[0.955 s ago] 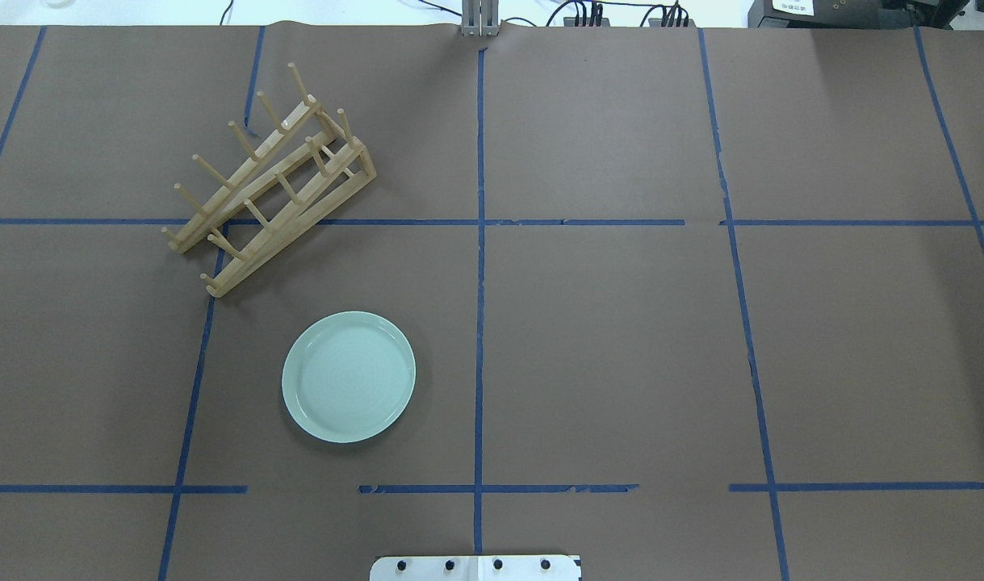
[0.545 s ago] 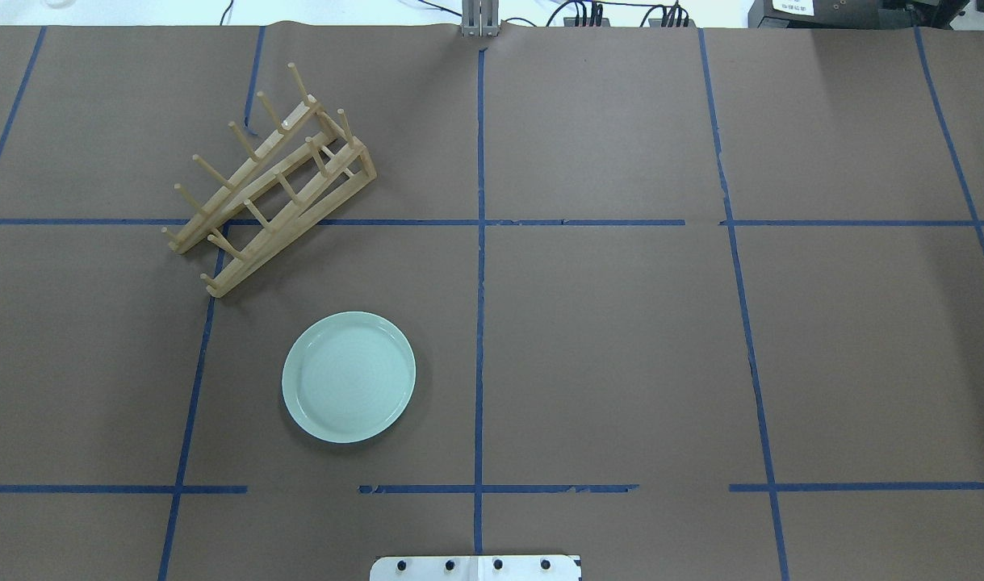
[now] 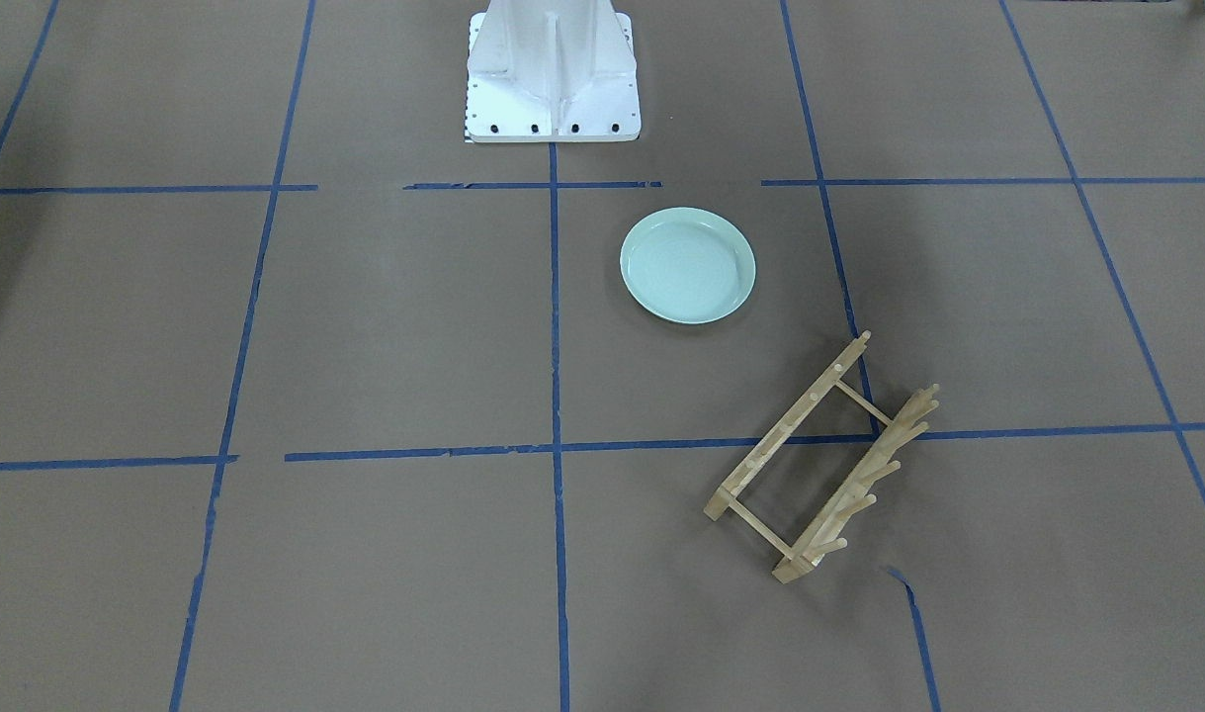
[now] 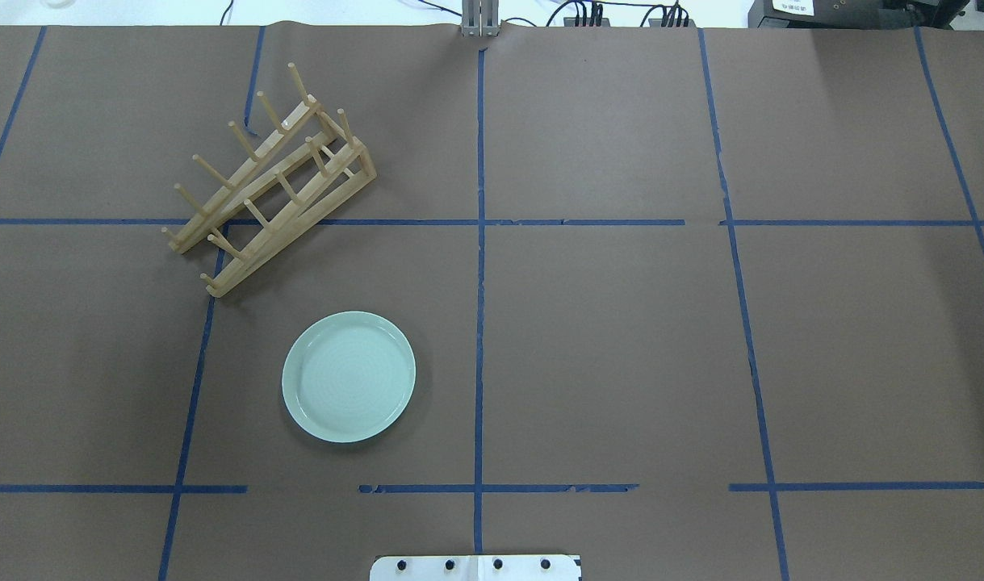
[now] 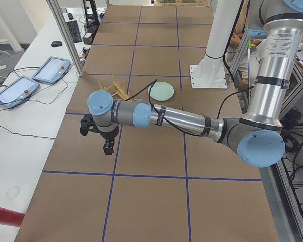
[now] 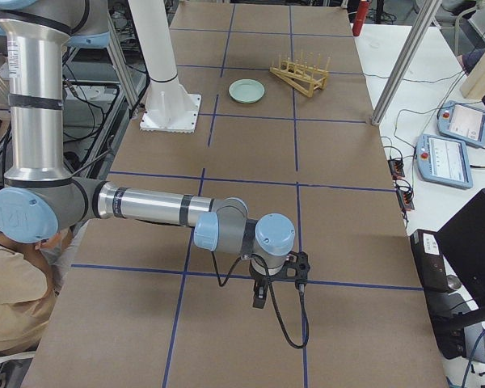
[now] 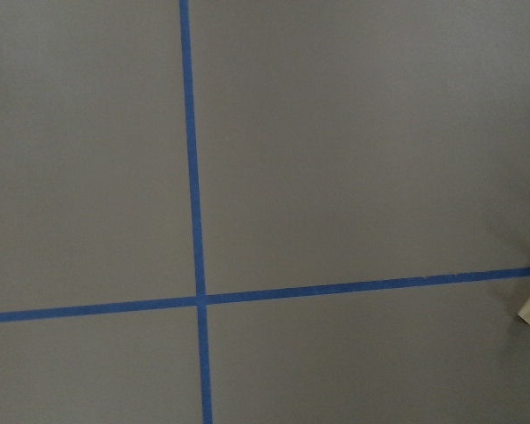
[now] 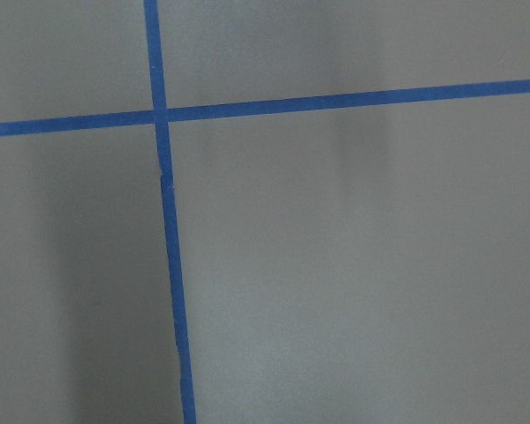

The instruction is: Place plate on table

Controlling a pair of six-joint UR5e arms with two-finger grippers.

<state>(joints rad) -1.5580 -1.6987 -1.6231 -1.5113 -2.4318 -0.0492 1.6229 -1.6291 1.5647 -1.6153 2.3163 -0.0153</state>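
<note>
The pale mint-green plate lies flat on the brown paper-covered table, left of the centre tape line and near the robot base; it also shows in the front view and both side views. No gripper touches it. My left gripper hangs over the table far from the plate, seen only in the exterior left view, so I cannot tell if it is open or shut. My right gripper hangs over the table's other end, seen only in the exterior right view; I cannot tell its state.
A light wooden pegged dish rack stands at an angle beyond the plate, holding nothing. The white robot base is at the table's near edge. Both wrist views show only brown paper and blue tape lines, save for a bit of the rack at the left wrist view's right edge.
</note>
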